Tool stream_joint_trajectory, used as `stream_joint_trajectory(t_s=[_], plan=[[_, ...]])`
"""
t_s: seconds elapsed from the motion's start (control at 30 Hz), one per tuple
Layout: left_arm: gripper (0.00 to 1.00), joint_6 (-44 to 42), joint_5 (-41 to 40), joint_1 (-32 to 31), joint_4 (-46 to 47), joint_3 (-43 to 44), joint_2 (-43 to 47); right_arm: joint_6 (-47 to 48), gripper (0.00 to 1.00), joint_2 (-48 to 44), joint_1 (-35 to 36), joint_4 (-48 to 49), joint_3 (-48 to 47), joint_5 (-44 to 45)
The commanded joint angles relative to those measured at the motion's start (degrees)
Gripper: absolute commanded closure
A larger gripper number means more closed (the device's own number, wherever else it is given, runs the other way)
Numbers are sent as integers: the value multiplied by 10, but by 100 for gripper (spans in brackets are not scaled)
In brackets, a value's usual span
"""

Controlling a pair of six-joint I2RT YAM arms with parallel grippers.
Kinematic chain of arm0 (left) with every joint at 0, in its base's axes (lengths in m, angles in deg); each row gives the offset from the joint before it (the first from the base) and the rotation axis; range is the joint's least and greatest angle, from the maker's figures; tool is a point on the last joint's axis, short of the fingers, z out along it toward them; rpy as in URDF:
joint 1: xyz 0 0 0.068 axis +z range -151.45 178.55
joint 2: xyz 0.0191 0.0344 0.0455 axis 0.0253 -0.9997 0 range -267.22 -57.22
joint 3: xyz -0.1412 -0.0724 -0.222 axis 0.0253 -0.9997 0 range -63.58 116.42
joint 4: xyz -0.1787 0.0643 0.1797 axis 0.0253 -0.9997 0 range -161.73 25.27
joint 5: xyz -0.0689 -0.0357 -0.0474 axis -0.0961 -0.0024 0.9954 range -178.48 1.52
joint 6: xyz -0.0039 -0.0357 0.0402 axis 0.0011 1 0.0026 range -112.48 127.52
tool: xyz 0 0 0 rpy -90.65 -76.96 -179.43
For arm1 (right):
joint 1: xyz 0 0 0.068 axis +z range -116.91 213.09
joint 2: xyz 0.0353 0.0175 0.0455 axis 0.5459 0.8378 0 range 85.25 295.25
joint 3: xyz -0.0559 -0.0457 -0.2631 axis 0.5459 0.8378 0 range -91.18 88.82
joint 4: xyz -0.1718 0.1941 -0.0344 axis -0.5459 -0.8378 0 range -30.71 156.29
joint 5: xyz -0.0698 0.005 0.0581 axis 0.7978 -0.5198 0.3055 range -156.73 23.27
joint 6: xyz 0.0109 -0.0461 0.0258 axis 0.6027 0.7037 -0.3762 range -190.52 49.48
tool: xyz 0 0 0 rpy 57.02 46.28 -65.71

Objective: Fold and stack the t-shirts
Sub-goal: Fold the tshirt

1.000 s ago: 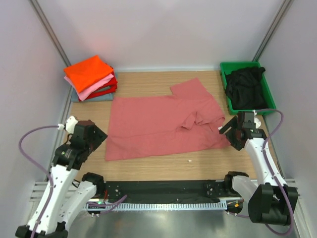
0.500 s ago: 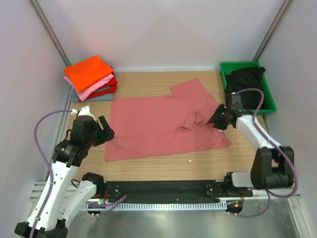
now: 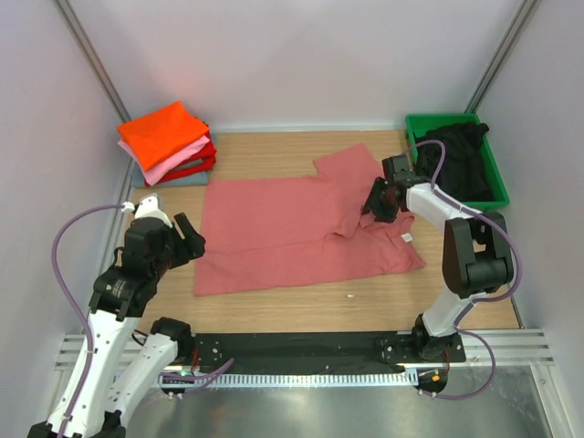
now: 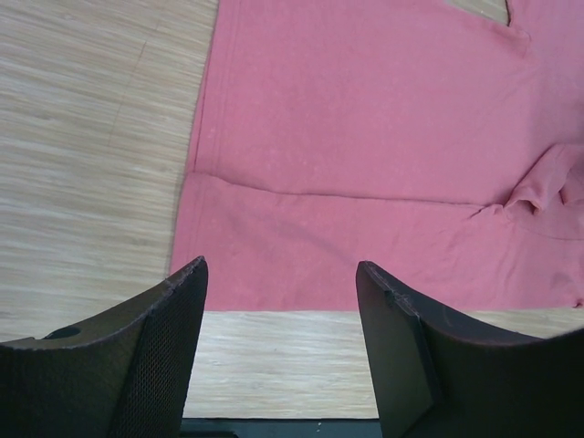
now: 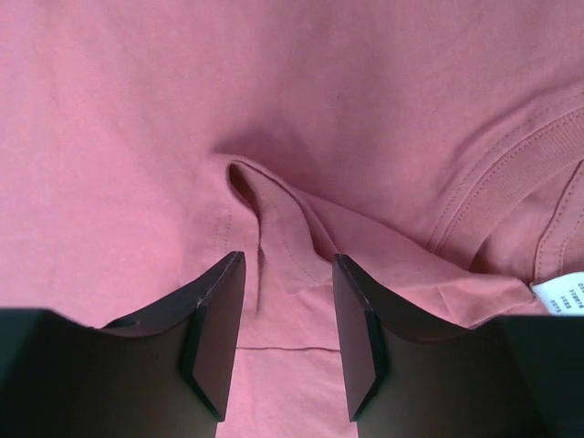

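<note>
A faded salmon-red t-shirt (image 3: 292,228) lies spread on the wooden table, its right part bunched near the collar. My right gripper (image 3: 372,206) is open right above that bunched fold (image 5: 274,219), jaws on either side of it. My left gripper (image 3: 189,239) is open and empty just off the shirt's left hem (image 4: 196,173), above bare wood. A folded stack with an orange shirt (image 3: 164,132) on top, pink, red and grey-blue below, sits at the back left. A black shirt (image 3: 456,160) lies crumpled in the green bin.
The green plastic bin (image 3: 420,123) stands at the back right. A white label (image 5: 561,297) shows at the shirt's collar. A small white scrap (image 3: 349,297) lies on the wood near the front. White walls enclose the table on three sides.
My right gripper has moved from beside the shirt's right edge inward and back, over the bunched fold. My left gripper has shifted slightly toward the shirt's left hem.
</note>
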Motion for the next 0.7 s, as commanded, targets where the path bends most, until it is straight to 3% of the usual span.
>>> stream_joint_trajectory(t_s=[0.0,0.4,0.67], plan=[[33,-10,-6,4,23,3,-1,17,50,5,-1,13,-26,17],[34,-10,-5,8,24,2,3,22,45,-18,-2,14,-8,42],[34,-10,-6,11,24,2,1,16,47,2,-2,33,-1,27]])
